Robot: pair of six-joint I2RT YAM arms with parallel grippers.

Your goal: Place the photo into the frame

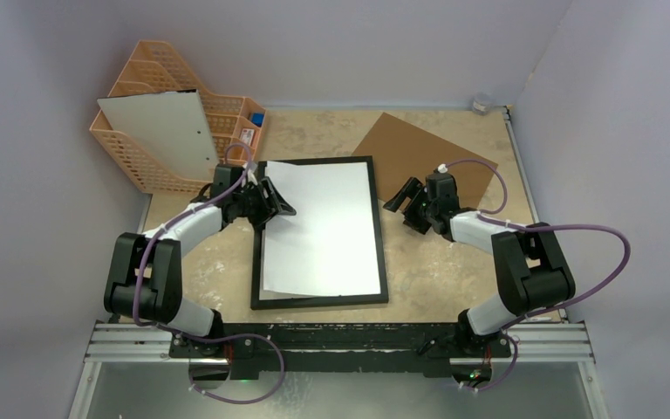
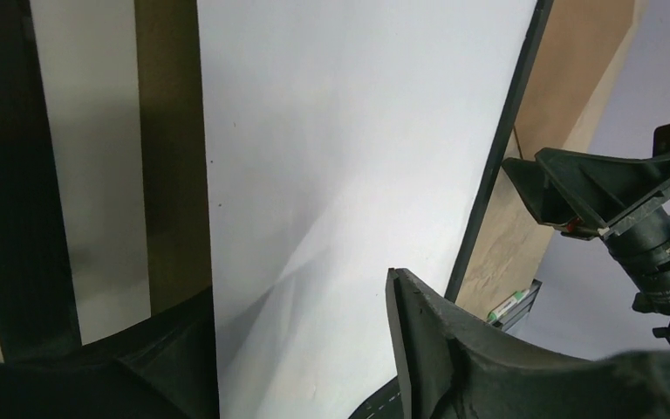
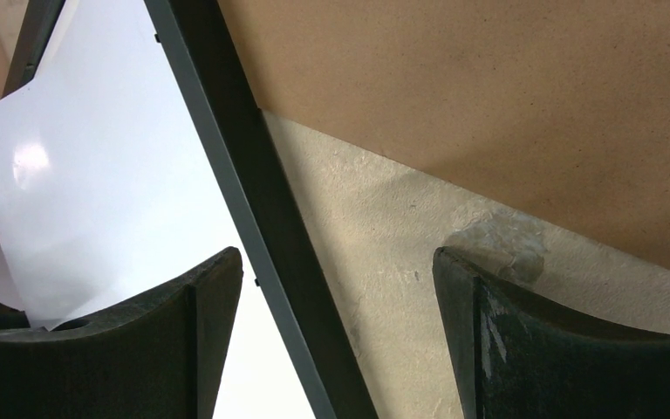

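The left gripper (image 1: pixel 275 202) sits at the far left edge of the photo (image 1: pixel 323 231), jaws parted and clamping nothing, the sheet's edge lying between them. The photo lies white side up, slightly askew, on the frame (image 1: pixel 380 236). The right gripper (image 1: pixel 399 214) hangs wide open and empty by the frame's right border, near the brown board (image 1: pixel 401 144).

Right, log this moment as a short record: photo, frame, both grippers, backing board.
photo: white side up, no print showing, lying on the frame, slightly askew
frame: black, flat on the table, centre
left gripper: open, at the photo's far-left part
right gripper: open, holding nothing, over the table right of the frame
brown backing board: flat, by the frame's far-right corner
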